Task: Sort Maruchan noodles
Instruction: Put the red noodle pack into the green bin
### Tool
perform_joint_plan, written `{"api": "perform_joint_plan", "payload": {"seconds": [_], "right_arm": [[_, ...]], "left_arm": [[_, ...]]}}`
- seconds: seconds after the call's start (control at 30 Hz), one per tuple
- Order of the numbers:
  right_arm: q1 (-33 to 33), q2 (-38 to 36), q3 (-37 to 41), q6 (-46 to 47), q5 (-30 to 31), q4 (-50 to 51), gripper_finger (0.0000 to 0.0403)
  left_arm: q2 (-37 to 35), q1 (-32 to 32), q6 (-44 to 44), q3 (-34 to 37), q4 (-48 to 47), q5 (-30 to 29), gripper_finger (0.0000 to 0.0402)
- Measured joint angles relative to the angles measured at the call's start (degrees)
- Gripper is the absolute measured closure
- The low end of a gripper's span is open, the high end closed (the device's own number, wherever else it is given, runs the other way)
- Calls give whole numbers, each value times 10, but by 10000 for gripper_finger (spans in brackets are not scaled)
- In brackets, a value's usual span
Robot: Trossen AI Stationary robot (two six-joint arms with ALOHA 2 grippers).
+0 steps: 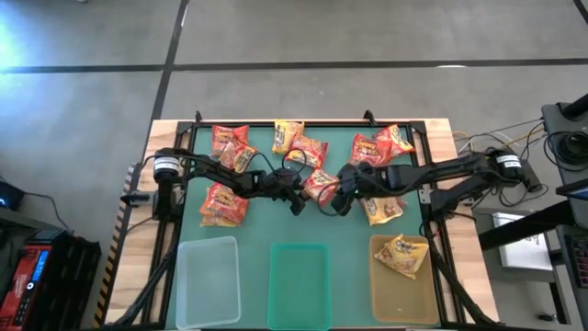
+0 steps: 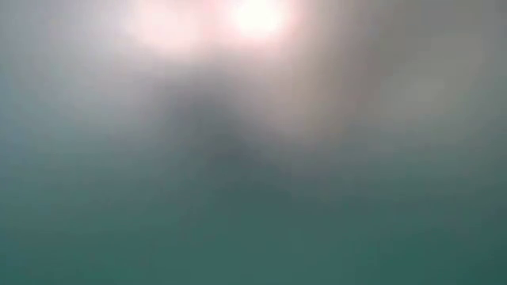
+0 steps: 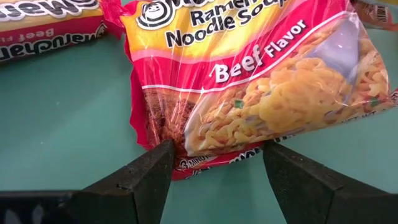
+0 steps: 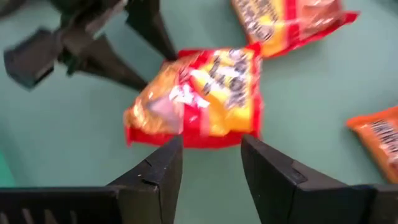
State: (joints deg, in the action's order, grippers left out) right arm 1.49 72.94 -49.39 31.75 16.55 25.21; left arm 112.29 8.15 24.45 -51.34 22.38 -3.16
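Maruchan noodles lie scattered over the far half of the green mat (image 1: 349, 234), which covers the wooden table (image 1: 459, 156). Along the near edge stand three shallow bins: a clear bin (image 1: 206, 276) on the left, a green bin (image 1: 298, 283) in the middle and a yellow bin (image 1: 404, 292) on the right, the last with one yellowish packet (image 1: 402, 255) inside. Both dark arms reach in from the sides and meet over the middle of the mat. Two red packets (image 1: 231, 145) sit at far left, another red one (image 1: 223, 204) nearer on the left, a pair (image 1: 296, 142) at far centre, two more (image 1: 380, 145) at far right and a yellow packet (image 1: 384, 211) just near the right arm. Between the grippers lies the Beef Flavor packet (image 1: 321, 187). The left gripper (image 1: 296, 193) has its fingers spread, one at each side of that packet's edge, tips just at the wrapper, not yet pinching it. The right gripper (image 1: 338, 197) faces it from the other side, fingers parted well above the same packet (image 4: 196, 96), gripping nothing. The low view is a blur and shows nothing definite
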Motion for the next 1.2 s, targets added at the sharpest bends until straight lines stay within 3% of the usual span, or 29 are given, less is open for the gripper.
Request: {"api": "perform_joint_plan", "payload": {"seconds": [0.1,0.23,0.47,0.9,1.2], "right_arm": [[23,-18,0,5,-9,0,232],[64,-25,0,32,-84,1,215],[122,1,0,102,-163,3,197],[142,30,10,187,-170,-9,195],[138,55,45,215,-170,-114,195]], "left_arm": [[0,0,1,-1,-3,0,169],[0,0,1,-1,-4,0,169],[0,0,-6,-1,-4,1,169],[1,0,-30,0,-3,-6,169],[1,0,-30,0,-3,-9,169]]}}
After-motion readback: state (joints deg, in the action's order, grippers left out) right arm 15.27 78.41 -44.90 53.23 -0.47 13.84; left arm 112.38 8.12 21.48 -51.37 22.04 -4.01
